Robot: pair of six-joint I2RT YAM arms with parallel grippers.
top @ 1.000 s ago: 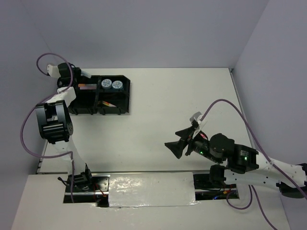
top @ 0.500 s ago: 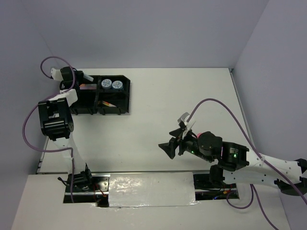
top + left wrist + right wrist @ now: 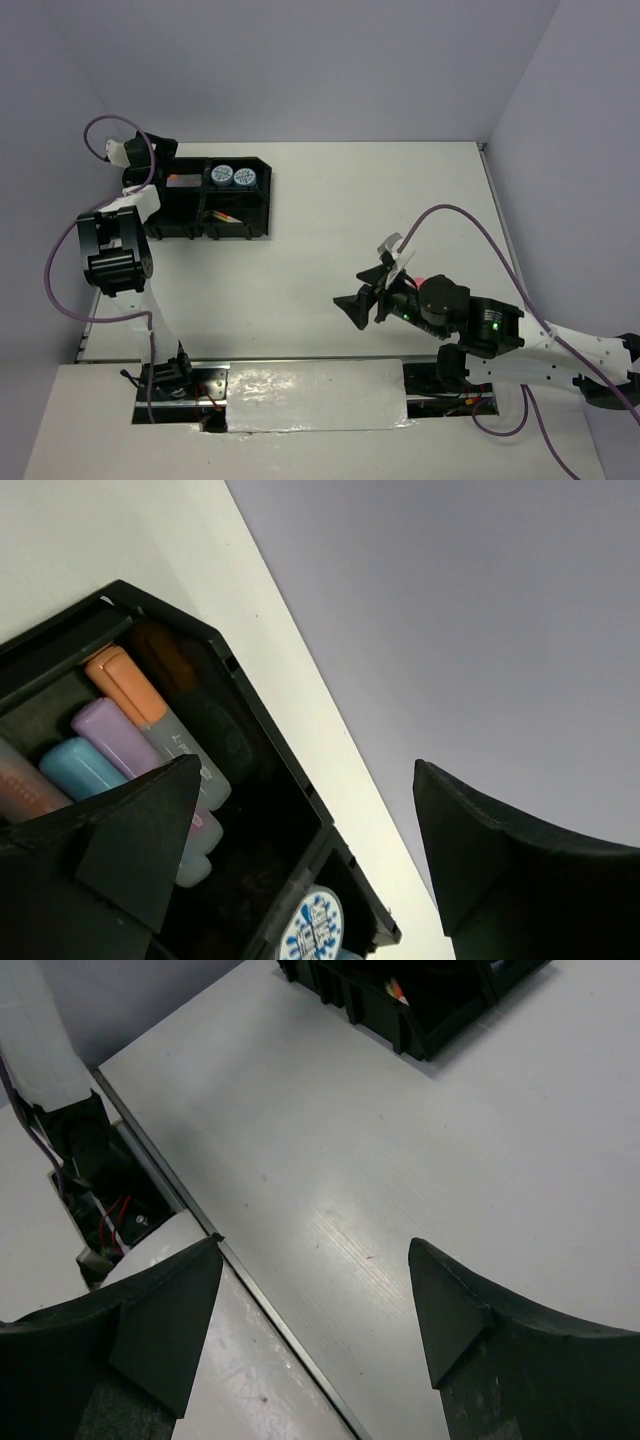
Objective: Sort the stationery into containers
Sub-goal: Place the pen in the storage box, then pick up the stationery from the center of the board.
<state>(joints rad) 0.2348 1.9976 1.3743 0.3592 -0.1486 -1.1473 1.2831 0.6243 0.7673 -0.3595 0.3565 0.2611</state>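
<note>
In the top view, hard to see inside the black plastic four-part tray (image 3: 268, 205) at the far left of the white table (image 3: 400, 200): just two round blue-white tape rolls (image 3: 222, 175) in the far right part, thin pens (image 3: 226, 216) in the near right part, and a smear of colour in the far left part. Clearer from the left wrist: pastel orange highlighter (image 3: 128, 683), purple highlighter (image 3: 108, 730) and blue highlighter (image 3: 72, 765) side by side there, their lower ends in view past a finger of the left gripper (image 3: 307, 778), plus something pink (image 3: 18, 780) cut off at the edge. Left gripper spread wide over the tray's far left end, holding nothing. Right gripper (image 3: 313, 1250) spread wide too, nothing in it, over the table and well apart from the tray. Since a second ago, left wrist barely moved, right gripper shifted a little to the left.
</note>
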